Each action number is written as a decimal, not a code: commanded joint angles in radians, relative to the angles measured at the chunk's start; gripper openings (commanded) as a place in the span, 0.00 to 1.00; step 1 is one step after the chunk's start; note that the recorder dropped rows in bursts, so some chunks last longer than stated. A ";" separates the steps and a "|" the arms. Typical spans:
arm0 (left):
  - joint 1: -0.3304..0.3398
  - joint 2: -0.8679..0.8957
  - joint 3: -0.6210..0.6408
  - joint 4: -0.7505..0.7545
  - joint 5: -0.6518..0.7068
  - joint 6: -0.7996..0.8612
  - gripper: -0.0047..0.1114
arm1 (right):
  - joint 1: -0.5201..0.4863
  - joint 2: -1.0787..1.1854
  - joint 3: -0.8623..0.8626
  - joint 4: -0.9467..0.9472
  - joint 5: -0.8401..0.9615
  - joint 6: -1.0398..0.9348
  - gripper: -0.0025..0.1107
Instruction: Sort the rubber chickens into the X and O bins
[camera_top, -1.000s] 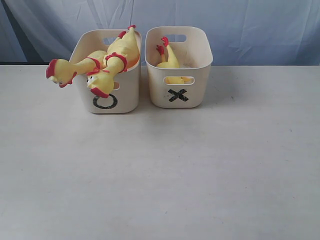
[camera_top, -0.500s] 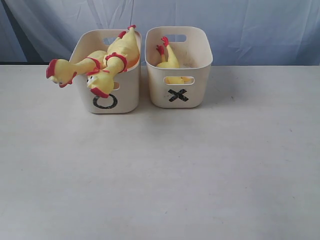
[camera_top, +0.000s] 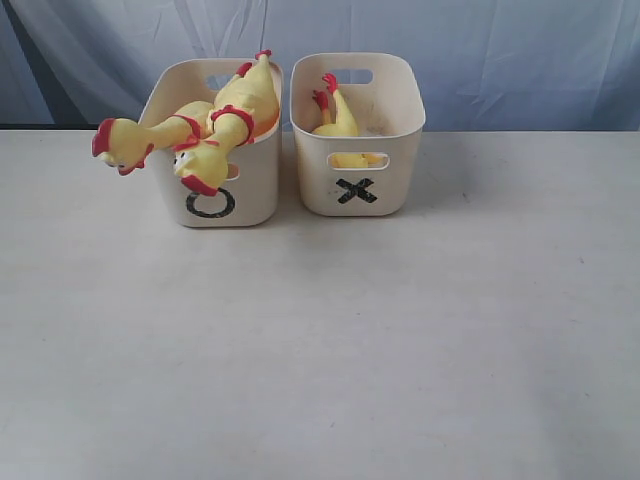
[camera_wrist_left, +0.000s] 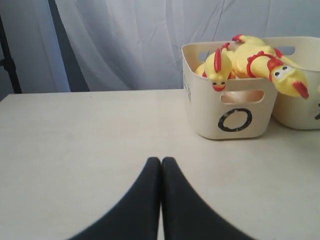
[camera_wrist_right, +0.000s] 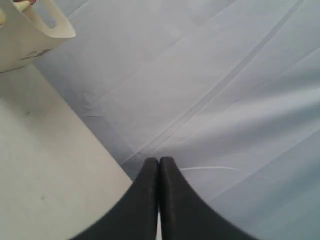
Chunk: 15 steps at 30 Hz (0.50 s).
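Note:
Two long rubber chickens (camera_top: 215, 125) lie in the O bin (camera_top: 215, 190) at the back left, their heads hanging over its front and left rim. The X bin (camera_top: 360, 180) stands right beside it and holds a shorter yellow piece (camera_top: 335, 115) with red feet up. Neither arm shows in the exterior view. In the left wrist view my left gripper (camera_wrist_left: 161, 161) is shut and empty, high over the table, well short of the O bin (camera_wrist_left: 230, 117) and its chickens (camera_wrist_left: 250, 62). My right gripper (camera_wrist_right: 159, 161) is shut and empty high over the table, far from the bin corner (camera_wrist_right: 30, 35).
A pale blue-grey curtain (camera_top: 500, 50) hangs behind the table (camera_top: 320, 350). In the right wrist view the table's edge (camera_wrist_right: 100, 140) runs just by the fingertips, with the curtain beyond it.

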 joint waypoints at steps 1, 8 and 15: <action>0.000 -0.004 0.077 -0.003 -0.179 -0.002 0.04 | -0.007 -0.005 0.043 -0.011 -0.016 0.002 0.01; -0.001 -0.004 0.196 -0.003 -0.252 -0.002 0.04 | -0.007 -0.005 0.043 -0.058 0.031 0.002 0.01; -0.003 -0.004 0.196 0.025 -0.241 0.000 0.04 | -0.007 -0.005 0.043 -0.020 0.028 0.002 0.01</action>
